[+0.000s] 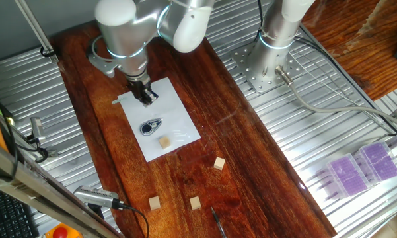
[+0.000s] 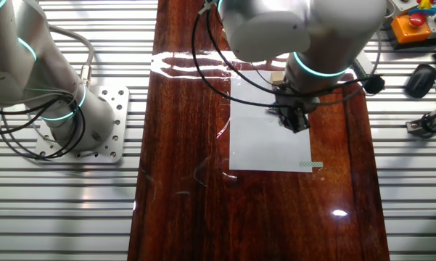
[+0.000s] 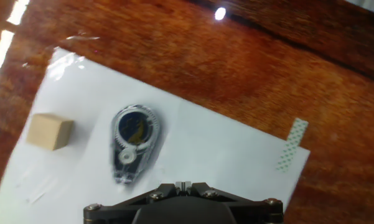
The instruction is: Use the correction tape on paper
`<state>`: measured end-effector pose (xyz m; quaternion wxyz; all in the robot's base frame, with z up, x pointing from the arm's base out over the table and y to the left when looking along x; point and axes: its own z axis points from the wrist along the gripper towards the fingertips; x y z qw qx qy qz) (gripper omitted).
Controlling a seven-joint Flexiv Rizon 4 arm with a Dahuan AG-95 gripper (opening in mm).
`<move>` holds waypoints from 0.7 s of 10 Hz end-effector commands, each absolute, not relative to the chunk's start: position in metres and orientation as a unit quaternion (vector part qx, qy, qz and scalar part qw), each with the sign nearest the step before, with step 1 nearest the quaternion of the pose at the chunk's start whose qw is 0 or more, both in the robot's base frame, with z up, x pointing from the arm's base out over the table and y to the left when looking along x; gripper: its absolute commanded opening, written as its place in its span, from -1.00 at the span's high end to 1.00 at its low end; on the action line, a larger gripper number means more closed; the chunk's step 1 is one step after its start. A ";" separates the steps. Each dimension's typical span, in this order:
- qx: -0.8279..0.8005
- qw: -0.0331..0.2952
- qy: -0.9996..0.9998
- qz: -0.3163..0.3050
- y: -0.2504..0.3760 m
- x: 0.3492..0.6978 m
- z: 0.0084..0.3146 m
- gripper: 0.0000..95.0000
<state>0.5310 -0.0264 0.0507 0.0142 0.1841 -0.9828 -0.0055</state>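
The correction tape (image 1: 151, 126) lies flat on the white paper (image 1: 175, 112), a dark teardrop with a pale rim. In the hand view the correction tape (image 3: 134, 143) lies left of centre on the paper (image 3: 224, 149). My gripper (image 1: 146, 98) hangs over the paper's far part, a short way from the dispenser and apart from it. Its fingertips are pressed together with nothing between them at the bottom edge of the hand view (image 3: 183, 184). In the other fixed view my gripper (image 2: 296, 119) is over the paper (image 2: 265, 138) and the arm hides the dispenser.
A tan wooden cube (image 1: 164, 142) sits on the paper near the dispenser, also in the hand view (image 3: 50, 132). Three more cubes (image 1: 218, 163) (image 1: 195, 202) (image 1: 154, 202) lie on the wooden table nearer the camera. A green-patterned strip (image 3: 292, 145) sticks at a paper corner. A second arm's base (image 1: 271, 59) stands aside.
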 end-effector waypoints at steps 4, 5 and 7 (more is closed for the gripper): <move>0.212 0.020 -0.977 -0.010 -0.048 0.550 0.041 1.00; 0.202 0.019 -0.979 -0.008 -0.048 0.550 0.041 1.00; 0.208 0.018 -0.978 -0.004 -0.048 0.550 0.041 1.00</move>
